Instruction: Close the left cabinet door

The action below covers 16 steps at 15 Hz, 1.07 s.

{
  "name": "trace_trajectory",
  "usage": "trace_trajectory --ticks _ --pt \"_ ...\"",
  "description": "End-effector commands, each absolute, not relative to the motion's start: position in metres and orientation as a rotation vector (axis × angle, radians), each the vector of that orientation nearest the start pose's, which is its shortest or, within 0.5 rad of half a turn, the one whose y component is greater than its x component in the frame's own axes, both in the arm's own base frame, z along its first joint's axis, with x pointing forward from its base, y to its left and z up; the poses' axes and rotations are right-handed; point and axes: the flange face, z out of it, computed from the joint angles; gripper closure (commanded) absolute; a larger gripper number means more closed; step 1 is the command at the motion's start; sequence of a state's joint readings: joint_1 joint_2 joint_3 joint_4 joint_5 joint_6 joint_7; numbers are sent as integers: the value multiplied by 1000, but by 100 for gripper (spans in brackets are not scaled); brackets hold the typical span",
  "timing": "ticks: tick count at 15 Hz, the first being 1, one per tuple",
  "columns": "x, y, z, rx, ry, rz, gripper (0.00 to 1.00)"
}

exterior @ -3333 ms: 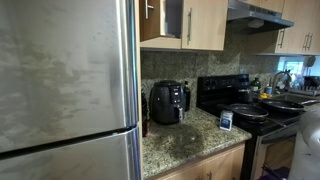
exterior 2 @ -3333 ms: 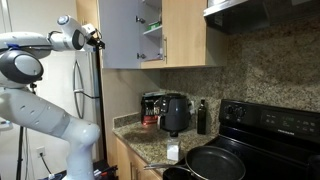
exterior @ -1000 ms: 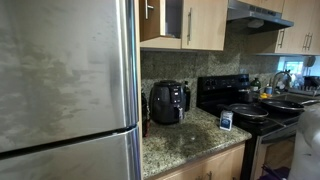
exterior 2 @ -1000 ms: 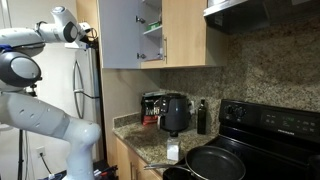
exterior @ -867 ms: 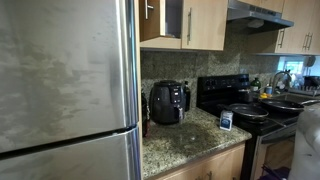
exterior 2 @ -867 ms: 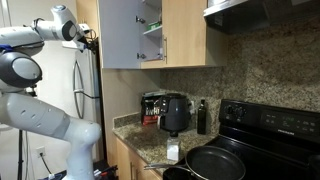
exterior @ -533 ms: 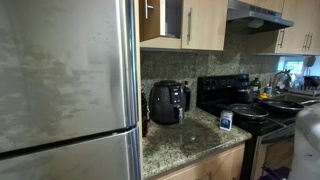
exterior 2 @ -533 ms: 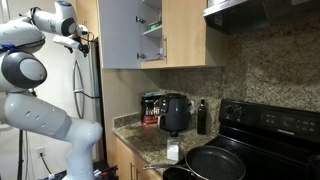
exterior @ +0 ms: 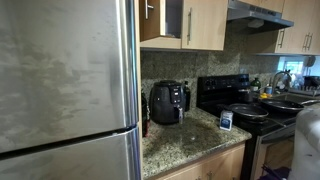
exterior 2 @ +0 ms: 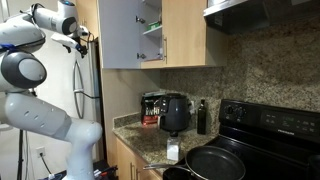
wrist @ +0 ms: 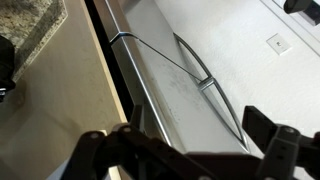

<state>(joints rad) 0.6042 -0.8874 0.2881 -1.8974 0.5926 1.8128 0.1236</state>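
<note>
The left cabinet door (exterior 2: 122,33) hangs open, its pale inner face turned outward and shelves (exterior 2: 150,28) showing behind it. In an exterior view its wood front (exterior: 152,20) with the slim silver handle shows past the fridge edge. My gripper (exterior 2: 81,39) is raised at upper-cabinet height, just left of the door's outer edge and apart from it. In the wrist view the gripper (wrist: 185,152) is open and empty, its fingers spread over a stainless-steel surface with a curved handle (wrist: 203,72).
The big steel fridge (exterior: 65,90) fills one side. The twin wood door (exterior 2: 185,33) is shut. An air fryer (exterior 2: 175,113), a bottle (exterior 2: 201,117), a black stove (exterior 2: 270,125) with a pan (exterior 2: 215,162) and a range hood (exterior 2: 260,12) stand below and beside.
My arm has lowered and drawn a little away from the open door's edge. The door has not moved.
</note>
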Motion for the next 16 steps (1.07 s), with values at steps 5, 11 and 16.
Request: trace_trajectory --ticks 5,11,16 --pt "170 323 889 -2190 -719 -1012 0" --pt "172 321 931 -2123 -687 -1256 0" --pt "151 323 930 -2165 -775 -1155 0"
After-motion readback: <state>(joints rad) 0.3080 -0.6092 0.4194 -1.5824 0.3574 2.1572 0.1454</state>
